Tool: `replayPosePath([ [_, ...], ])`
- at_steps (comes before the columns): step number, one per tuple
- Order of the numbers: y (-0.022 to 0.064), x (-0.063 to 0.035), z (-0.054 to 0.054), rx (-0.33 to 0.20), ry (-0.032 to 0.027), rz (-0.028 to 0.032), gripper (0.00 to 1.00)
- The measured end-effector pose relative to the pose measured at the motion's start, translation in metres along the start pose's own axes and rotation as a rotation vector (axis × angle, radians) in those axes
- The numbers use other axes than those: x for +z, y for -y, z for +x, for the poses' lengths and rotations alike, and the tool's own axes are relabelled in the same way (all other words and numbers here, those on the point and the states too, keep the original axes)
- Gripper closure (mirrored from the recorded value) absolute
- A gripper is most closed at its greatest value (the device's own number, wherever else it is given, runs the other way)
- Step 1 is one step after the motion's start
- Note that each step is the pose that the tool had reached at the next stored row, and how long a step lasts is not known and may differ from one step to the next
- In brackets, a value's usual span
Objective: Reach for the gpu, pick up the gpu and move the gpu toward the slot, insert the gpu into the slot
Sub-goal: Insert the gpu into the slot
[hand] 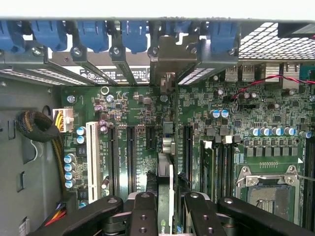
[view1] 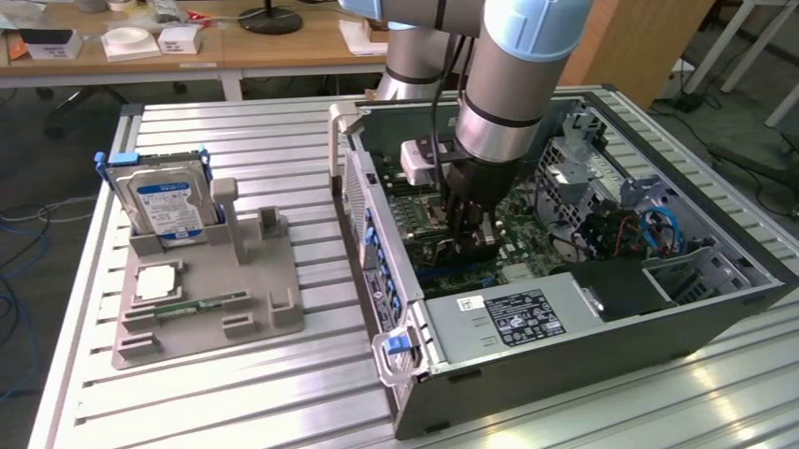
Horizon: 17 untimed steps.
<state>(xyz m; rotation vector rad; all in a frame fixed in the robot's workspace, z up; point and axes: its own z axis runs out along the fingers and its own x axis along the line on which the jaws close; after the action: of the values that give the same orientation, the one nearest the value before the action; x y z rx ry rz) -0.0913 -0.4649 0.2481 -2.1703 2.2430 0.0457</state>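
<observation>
My gripper (view1: 469, 234) reaches down inside the open computer case (view1: 699, 313), low over the motherboard (hand: 216, 103). It is shut on the gpu (hand: 169, 162), a thin dark card that I see edge-on in the wrist view, running between the black fingers (hand: 146, 209) toward the case's rear wall. Its pale metal bracket (hand: 173, 59) stands against the rear slot openings, between the blue retainer clips (hand: 133, 34). The card stands upright along the line of a motherboard slot, between two empty black slots (hand: 131, 157) (hand: 188, 152). Whether its edge sits in the slot is hidden.
A grey fixture (view1: 250, 323) on the slatted table holds the silver hard drive with a blue label (view1: 168, 201), a green memory stick (view1: 200, 304) and a chip (view1: 160, 281). Near the card are a white slot (hand: 92, 155), the processor socket (hand: 268, 189), cable bundles (hand: 37, 128) and the power supply (view1: 525, 313).
</observation>
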Motion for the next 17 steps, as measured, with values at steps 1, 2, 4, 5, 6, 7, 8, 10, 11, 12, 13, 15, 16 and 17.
replayPosePath([
  [1, 0.0, 0.0, 0.0, 0.0, -0.0001, -0.0001, 0.74],
  [2, 0.0, 0.0001, 0.0, 0.0, -0.0003, -0.0001, 0.74],
  [4, 0.0, 0.0002, 0.0, 0.0, -0.0003, -0.0002, 0.74],
  [5, 0.0, 0.0003, 0.0, 0.0, -0.0003, -0.0002, 0.74],
  [6, 0.0, 0.0003, 0.0, 0.0, -0.0002, -0.0001, 0.74],
  [7, 0.0, 0.0004, 0.0, 0.0, -0.0001, -0.0001, 0.74],
  [8, 0.0, 0.0004, 0.0, 0.0, -0.0001, -0.0001, 0.74],
  [10, 0.0, 0.0001, -0.0001, 0.0, 0.0004, 0.0002, 0.74],
  [11, 0.0, -0.0001, -0.0001, 0.0, 0.0006, 0.0003, 0.74],
  [12, 0.0, -0.0004, -0.0001, 0.0, 0.0007, 0.0003, 0.74],
  [13, 0.0, -0.0008, -0.0001, 0.0, 0.0005, 0.0002, 0.74],
  [15, 0.0, -0.002, -0.0001, 0.0, 0.0001, 0.0, 0.74],
  [16, 0.0, -0.0022, -0.0001, 0.0, 0.0003, 0.0001, 0.74],
  [17, 0.0, -0.0022, -0.0001, 0.0, 0.0004, 0.0002, 0.74],
])
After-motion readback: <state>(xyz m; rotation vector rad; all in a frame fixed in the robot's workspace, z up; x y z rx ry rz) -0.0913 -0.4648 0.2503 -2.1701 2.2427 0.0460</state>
